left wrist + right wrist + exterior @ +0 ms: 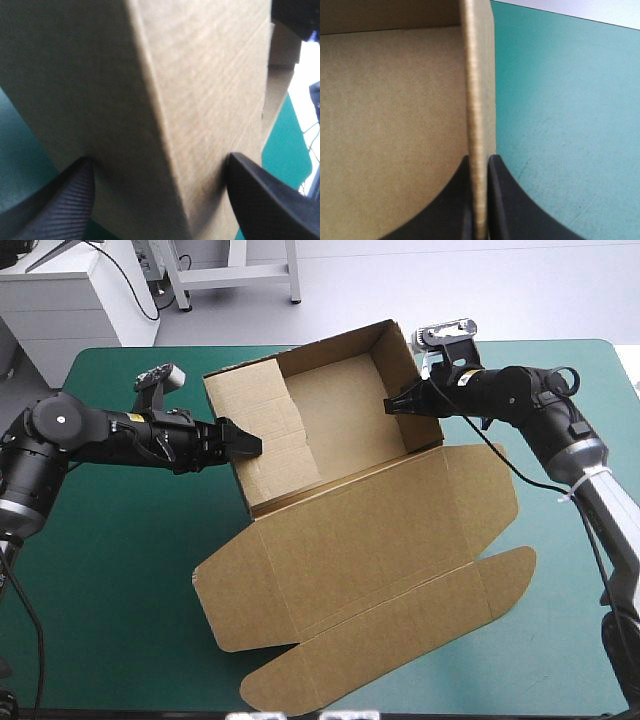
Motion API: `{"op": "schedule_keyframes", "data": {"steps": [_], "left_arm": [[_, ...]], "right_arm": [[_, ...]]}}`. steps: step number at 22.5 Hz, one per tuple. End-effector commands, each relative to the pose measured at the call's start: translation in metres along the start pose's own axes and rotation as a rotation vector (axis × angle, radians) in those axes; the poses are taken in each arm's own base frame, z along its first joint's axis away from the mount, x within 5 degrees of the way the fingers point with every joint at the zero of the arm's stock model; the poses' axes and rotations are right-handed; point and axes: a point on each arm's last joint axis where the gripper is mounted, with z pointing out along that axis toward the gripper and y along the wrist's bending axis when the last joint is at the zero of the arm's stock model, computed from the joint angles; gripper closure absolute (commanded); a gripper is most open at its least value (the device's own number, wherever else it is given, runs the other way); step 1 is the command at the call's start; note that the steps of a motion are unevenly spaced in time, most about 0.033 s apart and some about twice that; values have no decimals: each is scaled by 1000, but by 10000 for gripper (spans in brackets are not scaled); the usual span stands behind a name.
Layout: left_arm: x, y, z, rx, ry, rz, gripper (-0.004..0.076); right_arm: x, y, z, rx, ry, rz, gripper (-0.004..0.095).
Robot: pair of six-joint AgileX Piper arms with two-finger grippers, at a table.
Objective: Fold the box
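There is one brown box [350,540], one teal-green surface [120,570] and two grippers: the left gripper [248,443] and the right gripper [392,405].

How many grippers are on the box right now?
2: the left gripper, fingers apart, straddles the box's left wall; the right gripper is shut on its right wall.

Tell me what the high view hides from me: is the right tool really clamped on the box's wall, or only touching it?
Observer: Clamped. The right wrist view shows the right tool shut on the box, the wall's edge between its fingers: one inside, one toward the teal-green cover.
Operator: And the left tool?
Observer: Open. In the left wrist view the left tool has its fingers wide apart, a folded corner of the board between them.
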Motion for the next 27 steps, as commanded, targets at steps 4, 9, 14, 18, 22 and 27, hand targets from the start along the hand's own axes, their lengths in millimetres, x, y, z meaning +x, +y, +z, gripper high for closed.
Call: {"op": "schedule_keyframes", "data": {"steps": [4,9,14,18,22,27], "left_arm": [[-10,-15,-2,-61,-151,2,318],[-13,-15,9,-135,-193,3,430],[-19,-10,16,-237,-249,63,733],[-27,-20,19,-227,-368,143,732],[-33,-12,29,-307,-262,185,732],[-42,-14,33,-331,-183,192,732]], "right_arm": [[-21,23,-21,-31,-148,16,904],[-21,36,-20,-60,-158,0,904],[-13,39,-18,-67,-70,0,904],[-3,32,-32,35,52,-27,904],[0,30,-54,99,90,-5,905],[9,27,-62,136,168,-8,905]]}}
